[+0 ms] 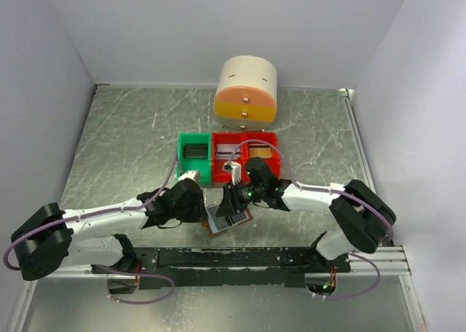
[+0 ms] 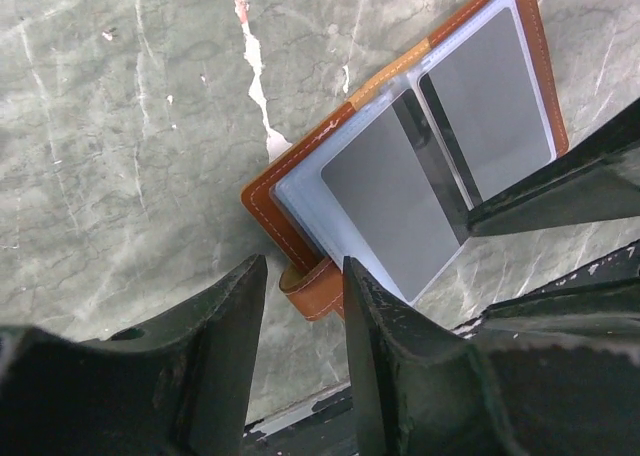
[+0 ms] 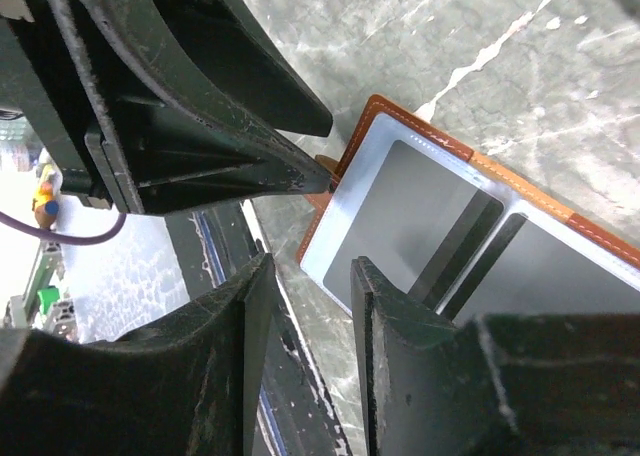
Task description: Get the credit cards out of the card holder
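Since the brown leather-like bifold card holder (image 2: 268, 221) lies open on the grey marbled worktop (image 2: 120, 126) by the half-open, empty left pincer (image 2: 303, 266) and right pincer (image 3: 311, 266), I'd pinch its thin, stiff, slick grey credit cards (image 2: 385, 201) edgewise.

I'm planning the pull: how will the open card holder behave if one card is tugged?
The card holder looks thin and light on a smooth table, so it would probably slide along. Its fold and soft-looking sleeves suggest it flexes, while the grey card looks stiff and may slip out only if the holder is pinned.
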Motion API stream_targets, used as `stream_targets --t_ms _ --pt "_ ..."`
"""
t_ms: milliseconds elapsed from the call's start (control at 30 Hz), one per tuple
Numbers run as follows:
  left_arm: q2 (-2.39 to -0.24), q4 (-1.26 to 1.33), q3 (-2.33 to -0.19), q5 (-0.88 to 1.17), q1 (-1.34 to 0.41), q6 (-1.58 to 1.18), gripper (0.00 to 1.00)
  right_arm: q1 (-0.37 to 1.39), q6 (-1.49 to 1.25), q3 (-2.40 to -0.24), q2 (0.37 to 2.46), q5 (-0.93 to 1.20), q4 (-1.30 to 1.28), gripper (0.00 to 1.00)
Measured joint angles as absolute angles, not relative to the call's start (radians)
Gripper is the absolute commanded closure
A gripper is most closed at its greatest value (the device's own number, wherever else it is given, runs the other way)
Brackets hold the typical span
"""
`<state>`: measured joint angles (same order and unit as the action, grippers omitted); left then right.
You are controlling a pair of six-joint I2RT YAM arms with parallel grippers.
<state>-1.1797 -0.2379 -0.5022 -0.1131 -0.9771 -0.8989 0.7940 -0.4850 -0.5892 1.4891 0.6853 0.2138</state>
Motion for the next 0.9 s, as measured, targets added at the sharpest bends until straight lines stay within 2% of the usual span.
stream_targets --t_ms 233,467,900 --pt "-1.135 -0.268 -0.502 -0.134 -0.977 -0.907 0.48 0.764 -0.464 -0.588 1.376 0.572 0.154 0.63" --pt "-1.116 -0.26 -0.534 -0.106 -0.977 -0.889 0.45 0.731 -0.474 -0.575 1.363 0.496 0.102 0.62" --pt "-1.19 -0.134 -0.561 0.022 -0.98 -0.868 0.52 0.726 -0.721 -0.396 1.309 0.441 0.252 0.64"
